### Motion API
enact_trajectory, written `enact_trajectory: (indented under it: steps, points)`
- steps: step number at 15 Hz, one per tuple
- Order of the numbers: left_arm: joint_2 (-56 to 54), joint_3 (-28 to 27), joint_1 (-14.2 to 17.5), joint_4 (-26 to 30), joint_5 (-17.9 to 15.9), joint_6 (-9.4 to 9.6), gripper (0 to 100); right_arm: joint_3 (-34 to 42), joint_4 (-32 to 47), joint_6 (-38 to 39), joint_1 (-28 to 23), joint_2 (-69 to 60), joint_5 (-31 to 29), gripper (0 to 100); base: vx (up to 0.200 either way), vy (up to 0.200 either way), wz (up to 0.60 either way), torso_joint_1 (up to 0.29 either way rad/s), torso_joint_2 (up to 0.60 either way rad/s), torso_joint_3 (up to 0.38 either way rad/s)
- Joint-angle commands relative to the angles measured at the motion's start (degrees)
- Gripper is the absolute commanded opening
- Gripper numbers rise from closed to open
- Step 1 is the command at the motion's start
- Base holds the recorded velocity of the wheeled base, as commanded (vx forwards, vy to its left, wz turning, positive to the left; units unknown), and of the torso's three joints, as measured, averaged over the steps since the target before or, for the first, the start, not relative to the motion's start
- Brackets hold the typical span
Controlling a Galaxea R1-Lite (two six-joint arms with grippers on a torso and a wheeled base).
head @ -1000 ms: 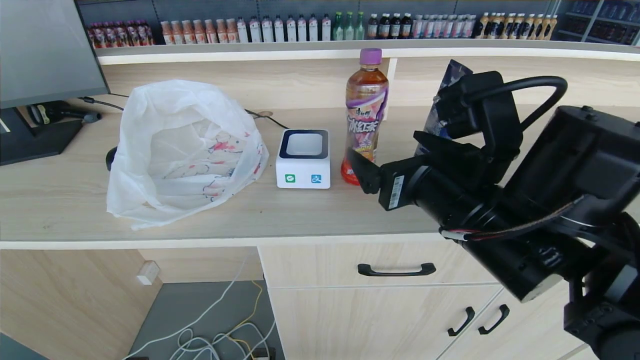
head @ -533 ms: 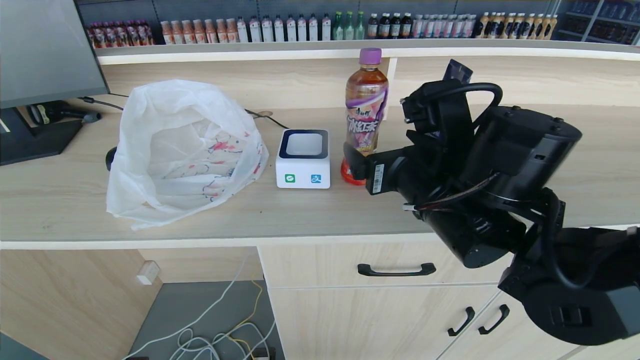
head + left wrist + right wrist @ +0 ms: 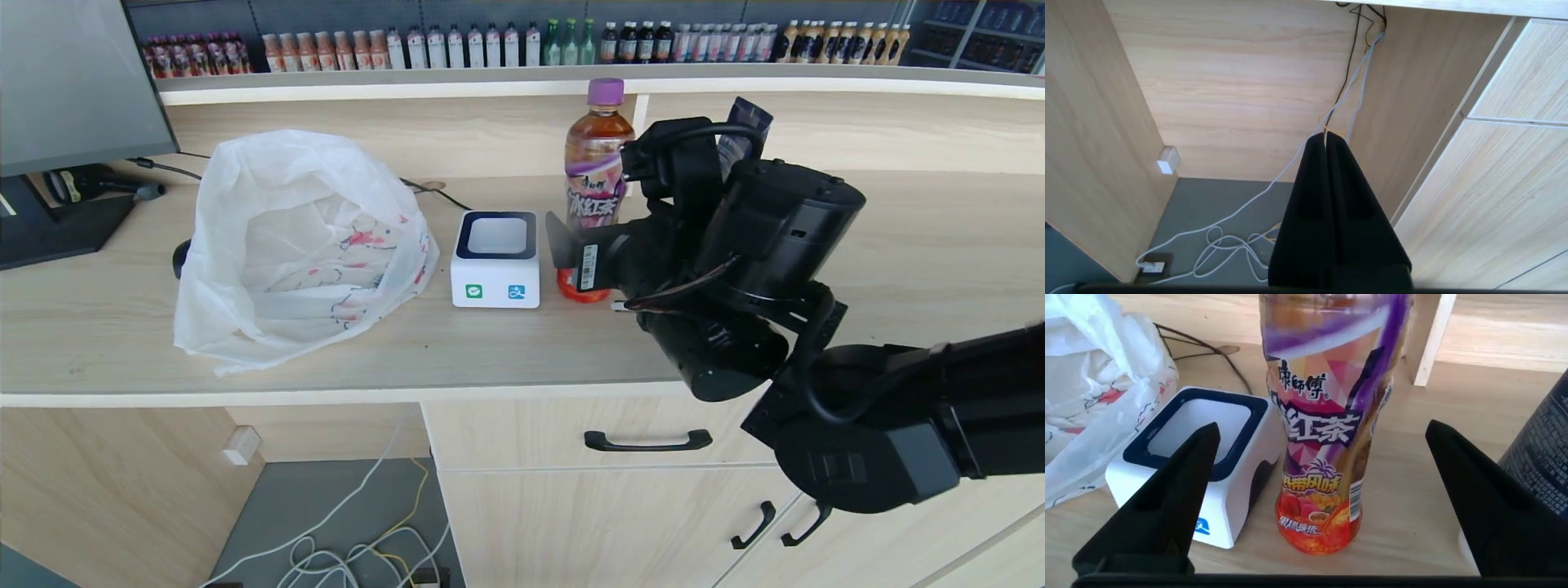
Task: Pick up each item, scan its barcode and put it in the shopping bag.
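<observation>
a: where did the bottle (image 3: 1331, 457) stand?
b: upright on the counter (image 3: 326, 343), just beside the scanner (image 3: 495, 258). the right gripper (image 3: 1323, 429) gaped wide, facing it.
a: the risk?
b: probably a finger clipping it off-centre, toppling it onto the scanner.

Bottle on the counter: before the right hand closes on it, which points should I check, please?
1. Right hand open: ok, fingers spread on both sides of the bottle.
2. Bottle upright on the counter: ok.
3. Bottle centred between the fingers: ok in the right wrist view.
4. Finger clear of the scanner: cannot tell.
5. Dark pouch clear of the other finger: cannot tell.
6. Shopping bag mouth open: ok.
</observation>
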Motion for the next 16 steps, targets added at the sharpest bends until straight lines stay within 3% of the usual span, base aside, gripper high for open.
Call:
enact_trajectory:
  steps: [1, 16]
  points:
    - [-0.02, 0.00, 0.00, 0.00, 0.00, -0.01, 0, -2.91, -0.08, -0.14, -0.01, 2.61, -0.93, 100, 0.000, 0.000, 0.00, 0.000, 0.00, 0.000]
    - [-0.02, 0.00, 0.00, 0.00, 0.00, -0.01, 0, -14.69, -1.58, -1.46, -0.89, 11.31, -4.53, 100, 0.000, 0.000, 0.00, 0.000, 0.00, 0.000]
